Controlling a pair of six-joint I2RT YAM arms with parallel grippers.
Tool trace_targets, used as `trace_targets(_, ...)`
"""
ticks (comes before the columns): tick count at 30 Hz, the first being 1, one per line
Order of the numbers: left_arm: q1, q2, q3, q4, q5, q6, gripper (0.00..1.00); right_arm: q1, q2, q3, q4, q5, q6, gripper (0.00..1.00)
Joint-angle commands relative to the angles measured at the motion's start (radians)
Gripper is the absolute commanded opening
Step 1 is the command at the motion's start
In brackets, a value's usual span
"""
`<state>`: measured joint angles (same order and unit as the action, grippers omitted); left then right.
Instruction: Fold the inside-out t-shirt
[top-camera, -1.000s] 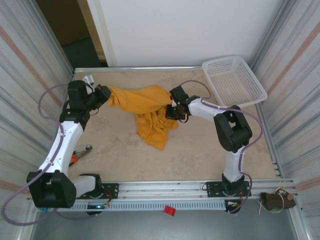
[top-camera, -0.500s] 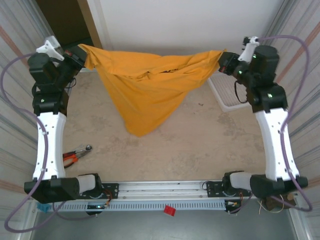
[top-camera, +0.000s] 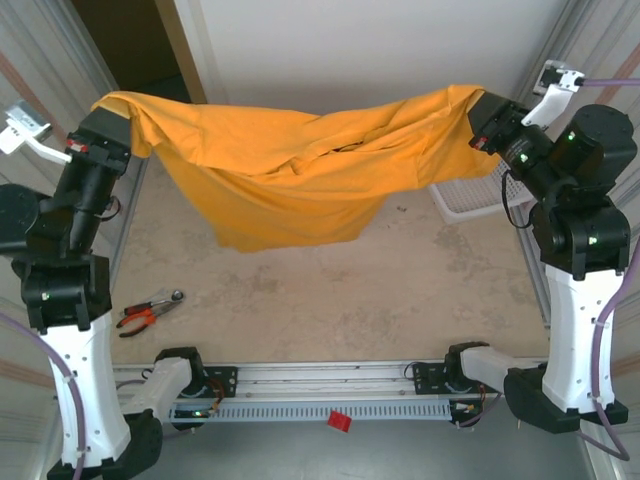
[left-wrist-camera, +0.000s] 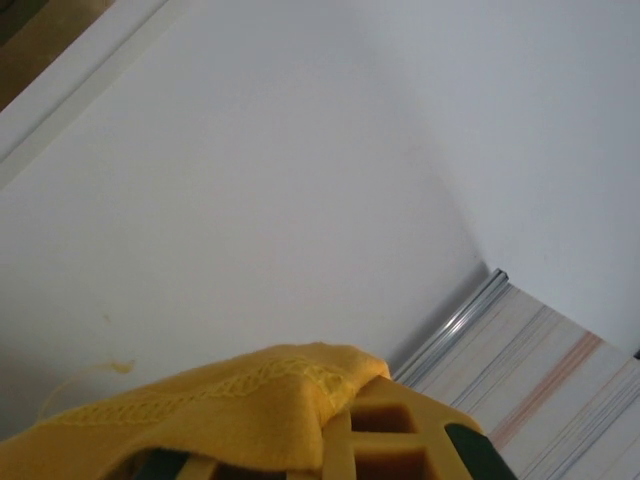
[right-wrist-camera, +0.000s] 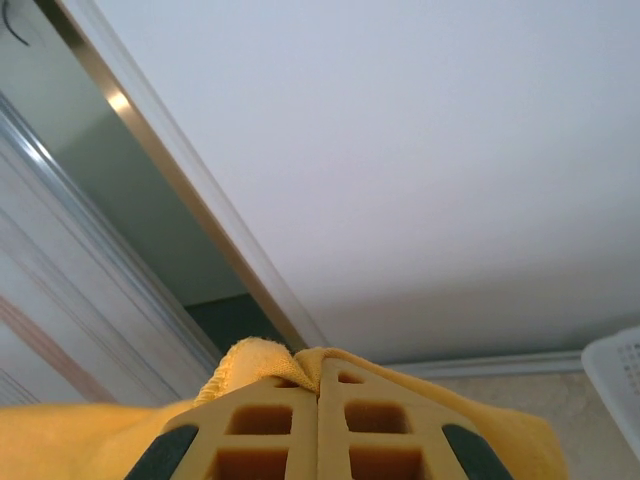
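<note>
Two tight pinches hold your mustard-yellow cotton t-shirt (top-camera: 290, 170) aloft, left gripper (top-camera: 128, 142) at ten o'clock, right gripper (top-camera: 480, 122) at two (likely spreading it for folding).

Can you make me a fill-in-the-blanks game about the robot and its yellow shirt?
The left tool and right tool each pinch one end of the ____. The pliers lie beside the ____ arm. The basket is colored ____.
Missing words: t-shirt; left; white.
</note>
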<state>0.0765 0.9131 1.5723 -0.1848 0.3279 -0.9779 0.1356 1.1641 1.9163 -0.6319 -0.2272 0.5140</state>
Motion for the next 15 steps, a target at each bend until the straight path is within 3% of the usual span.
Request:
trace_targets(1,-0.004,0.067,-0.054,-0.059,-0.076,-0.043,0.05,-0.007,0.101,-0.010,0.051,-0.005,0.011,0.00)
trace_targets(8,-0.071,0.321,-0.281,0.085,-0.065,0.018,0.06,0.003,0.419,-0.073,0.125,-0.001,0.014,0.00)
trace_targets(11,-0.106,0.483,-0.306,0.166,-0.104,0.113,0.07,0.021,0.618,0.010,0.136,0.020,-0.010,0.00)
trace_targets(15,-0.109,0.731,-0.190,0.177,-0.110,0.212,0.12,0.060,0.894,0.221,0.110,0.078,-0.071,0.00)
